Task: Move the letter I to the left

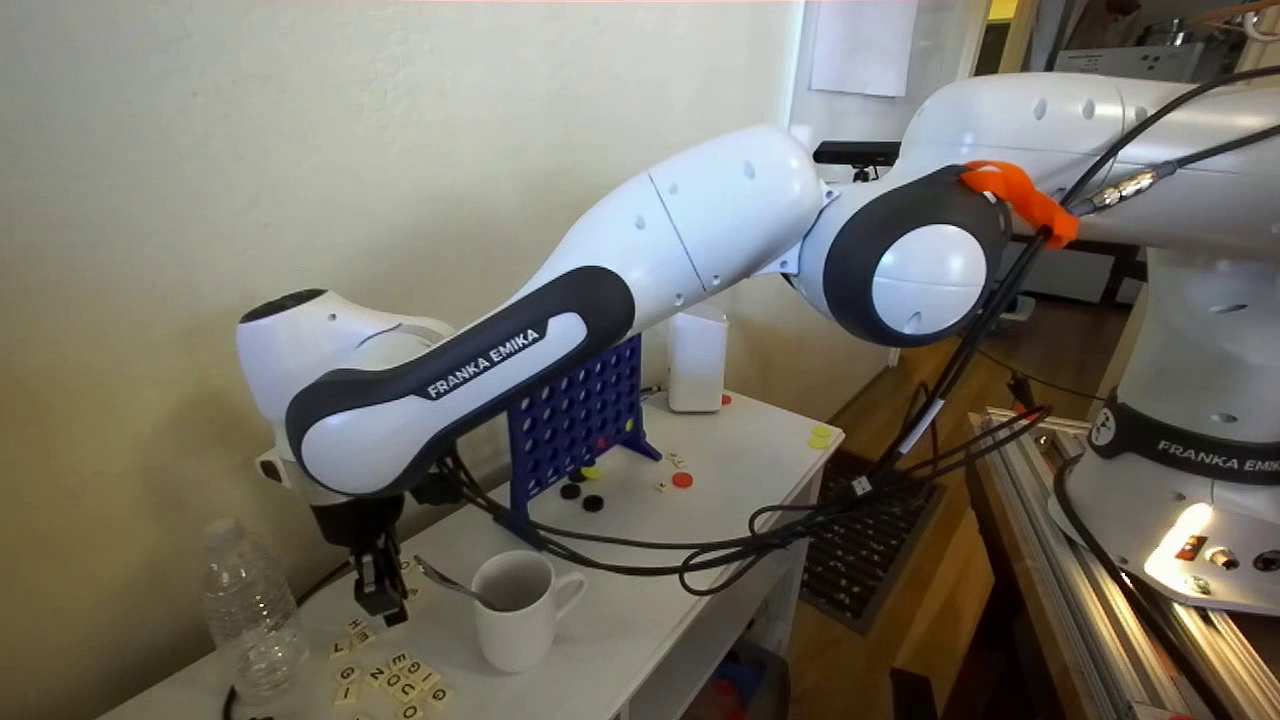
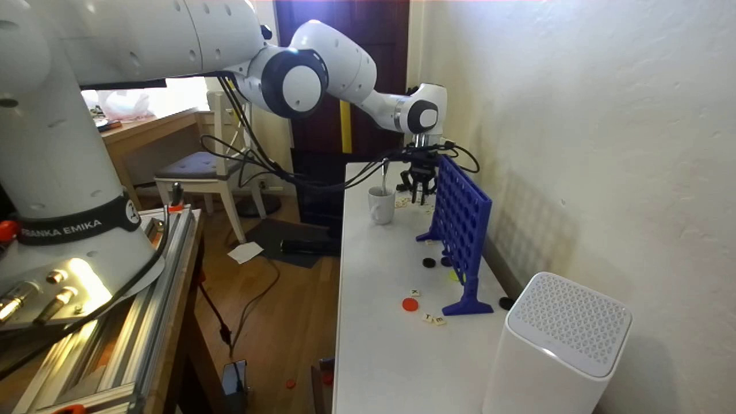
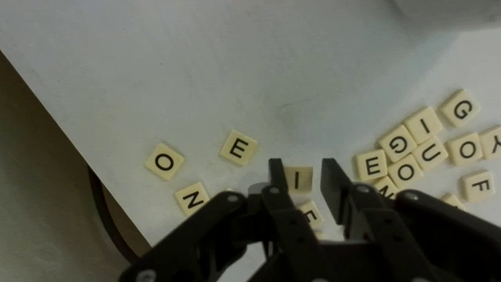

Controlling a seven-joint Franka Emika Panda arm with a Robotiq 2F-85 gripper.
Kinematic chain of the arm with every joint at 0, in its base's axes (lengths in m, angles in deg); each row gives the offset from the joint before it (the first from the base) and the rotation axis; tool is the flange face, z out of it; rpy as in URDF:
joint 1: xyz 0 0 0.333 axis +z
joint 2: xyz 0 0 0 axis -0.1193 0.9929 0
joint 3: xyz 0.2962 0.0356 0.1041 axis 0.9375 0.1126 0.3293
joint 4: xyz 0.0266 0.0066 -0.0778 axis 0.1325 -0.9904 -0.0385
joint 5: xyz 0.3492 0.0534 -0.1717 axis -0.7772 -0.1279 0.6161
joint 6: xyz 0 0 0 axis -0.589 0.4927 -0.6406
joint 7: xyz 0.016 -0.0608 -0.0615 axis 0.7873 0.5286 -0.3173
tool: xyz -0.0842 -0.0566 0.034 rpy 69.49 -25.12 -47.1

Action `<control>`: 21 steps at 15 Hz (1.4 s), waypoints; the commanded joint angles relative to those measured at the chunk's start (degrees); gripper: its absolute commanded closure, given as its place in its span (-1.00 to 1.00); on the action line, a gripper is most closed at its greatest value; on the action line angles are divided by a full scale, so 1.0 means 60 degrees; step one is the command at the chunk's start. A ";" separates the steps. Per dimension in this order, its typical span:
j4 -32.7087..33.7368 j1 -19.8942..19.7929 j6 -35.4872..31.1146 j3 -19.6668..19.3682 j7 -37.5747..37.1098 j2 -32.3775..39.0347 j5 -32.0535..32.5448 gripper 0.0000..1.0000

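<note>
A cream letter I tile (image 3: 300, 180) shows in the wrist view between the two fingertips of my gripper (image 3: 302, 166). The fingers are open; the left finger covers the tile's left edge and a gap separates the tile from the right finger. A further I tile (image 3: 423, 125) lies in the cluster to the right. In both exterior views my gripper (image 1: 382, 608) (image 2: 423, 198) points down at the letter tiles, close to the table; its exact height above them is hard to tell. The tile between the fingers cannot be singled out in the exterior views.
Tiles E (image 3: 238, 147), O (image 3: 164, 161) and N (image 3: 191, 198) lie to the left in the wrist view. A white mug (image 1: 515, 610) with a spoon stands beside the gripper. A clear bottle (image 1: 250, 610) stands near the wall. A blue game rack (image 2: 464, 224) stands on the table (image 2: 374, 345).
</note>
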 commanded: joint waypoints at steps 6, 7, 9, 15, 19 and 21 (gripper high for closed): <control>0.0516 0.0174 0.0352 0.0337 0.0210 -0.0036 -0.0104 -0.94; 0.0558 0.0168 0.0512 0.0428 0.0231 -0.0051 -0.0183 -1.00; 0.1094 0.0115 0.1129 0.0704 0.0381 0.0230 -0.0386 -1.00; 0.1537 0.0195 0.2072 0.0762 -0.0160 0.0050 -0.0626 -1.00; 0.1235 0.0691 0.2520 0.0443 -0.1867 -0.1244 -0.0500 -1.00; 0.1231 0.1001 0.2988 0.0271 -0.3301 -0.1833 -0.0474 -1.00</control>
